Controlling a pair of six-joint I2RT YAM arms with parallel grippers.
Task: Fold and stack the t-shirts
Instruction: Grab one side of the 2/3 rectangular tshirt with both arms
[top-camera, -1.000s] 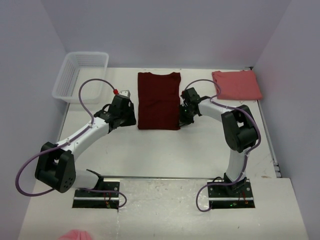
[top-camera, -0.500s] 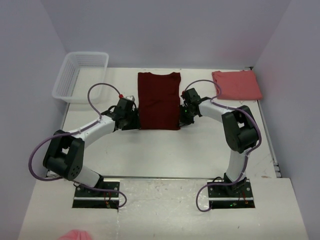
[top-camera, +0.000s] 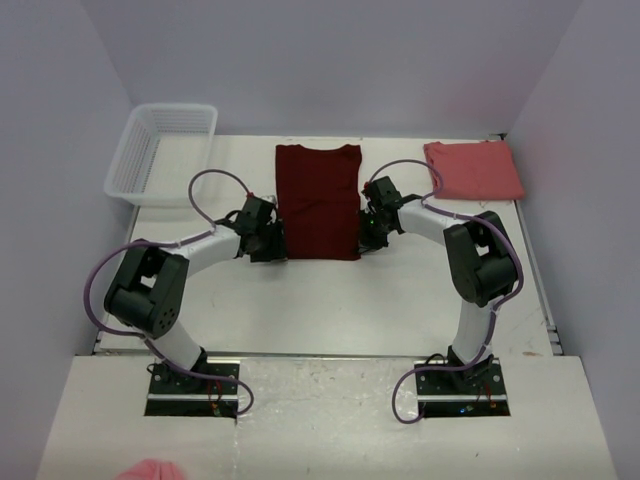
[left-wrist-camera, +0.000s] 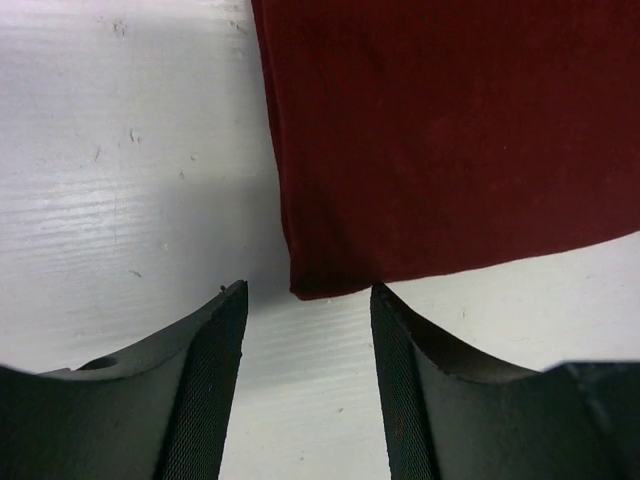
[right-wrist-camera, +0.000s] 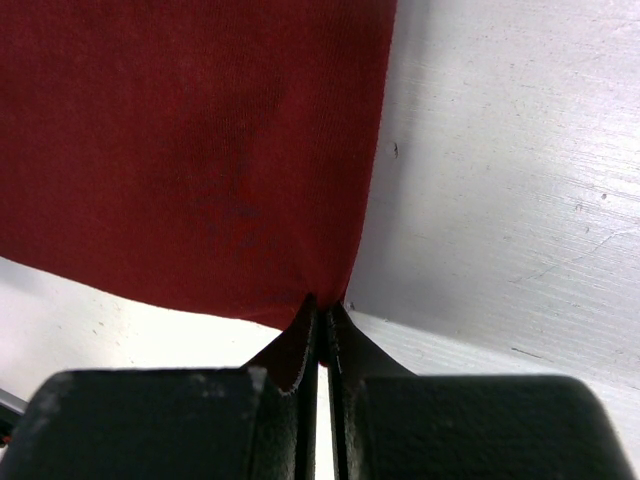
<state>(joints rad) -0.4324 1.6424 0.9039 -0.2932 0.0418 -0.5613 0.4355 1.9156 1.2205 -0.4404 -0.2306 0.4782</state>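
**A:** What is sitting nearest to us?

**B:** At the very near edge a pink thing (top-camera: 150, 469) is poking into the top view, cut off by the frame. I cannot tell what it is. Just beyond it the two arms are standing on their base plates (top-camera: 193, 390) and bending inward over the white table (top-camera: 330, 310).

**A:** What is the left gripper (left-wrist-camera: 307, 292) doing?

**B:** It is standing fairly wide open. Its two dark fingers (left-wrist-camera: 215, 380) are straddling the near left corner of the dark maroon t-shirt (left-wrist-camera: 450, 130). The corner is lying between the tips, and no cloth is being held. From above, that gripper (top-camera: 270, 245) is sitting right at the shirt's left edge.

**A:** And the right gripper (right-wrist-camera: 320, 312)?

**B:** Its fingers are pressing together, leaving only a thin slit, and they are pinching the near right corner of the same shirt (right-wrist-camera: 190, 150). The overhead view is showing it (top-camera: 366, 240) at the shirt's right edge, level with the left one.

**A:** How is the shirt lying?

**B:** The maroon shirt (top-camera: 318, 200) is lying flat as a long narrow rectangle in the middle of the table. It is running from near to far, with the neckline at the far end.

**A:** What is lying farther back?

**B:** The salmon pink t-shirt (top-camera: 473, 170) is lying folded at the far right corner, well apart from the maroon one. The white mesh basket (top-camera: 130, 165) is sitting at the far left corner.
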